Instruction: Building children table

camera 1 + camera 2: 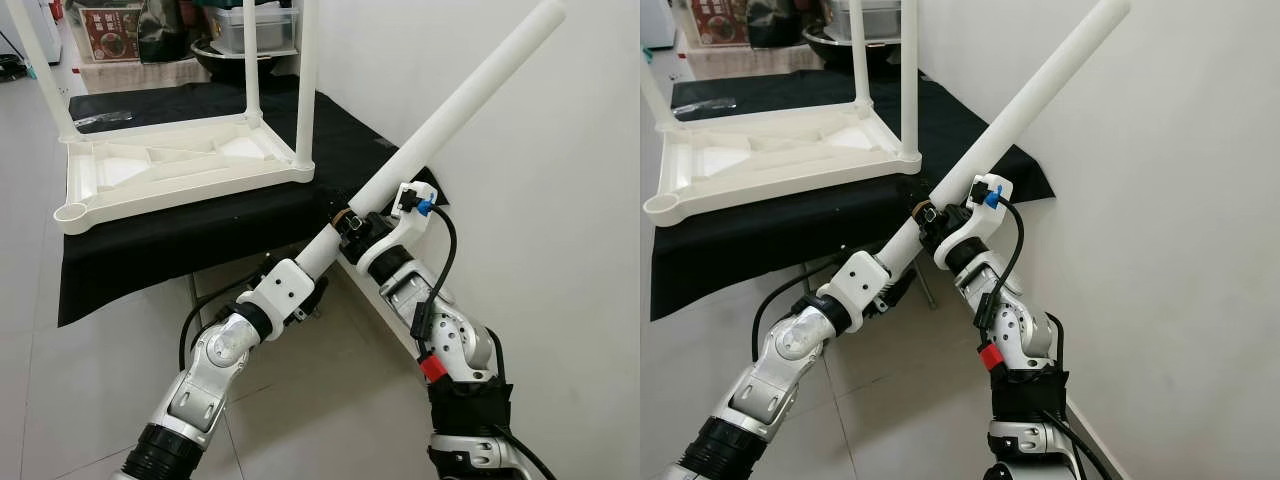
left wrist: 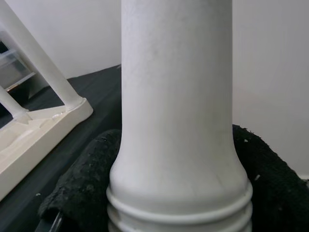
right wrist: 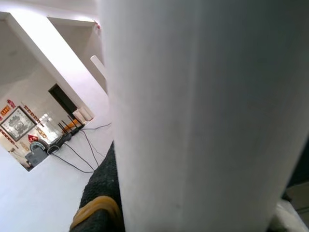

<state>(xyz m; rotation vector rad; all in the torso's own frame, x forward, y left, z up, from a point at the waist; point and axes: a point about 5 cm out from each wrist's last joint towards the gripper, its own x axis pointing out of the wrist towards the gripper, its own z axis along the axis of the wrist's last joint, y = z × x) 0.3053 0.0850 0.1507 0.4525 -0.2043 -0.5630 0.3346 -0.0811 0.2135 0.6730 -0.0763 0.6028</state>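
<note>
A white plastic children's table (image 1: 180, 170) lies upside down on a black cloth, three legs standing up from its corners. The round socket (image 1: 70, 213) at its near left corner holds no leg. A loose white leg (image 1: 450, 110) slants up to the right in front of the wall, off the table's right corner. My left gripper (image 1: 320, 255) is shut on the leg's lower end, black fingers (image 2: 82, 183) on either side just above the ribbed thread. My right gripper (image 1: 350, 220) is shut on the same leg (image 3: 193, 121) slightly higher up.
The black cloth (image 1: 150, 240) drapes over a low stand, its front edge hanging near my arms. A white wall (image 1: 560, 200) runs close on the right. Boxes and a dark bowl (image 1: 230, 55) crowd the back. Tiled floor (image 1: 60, 400) lies below left.
</note>
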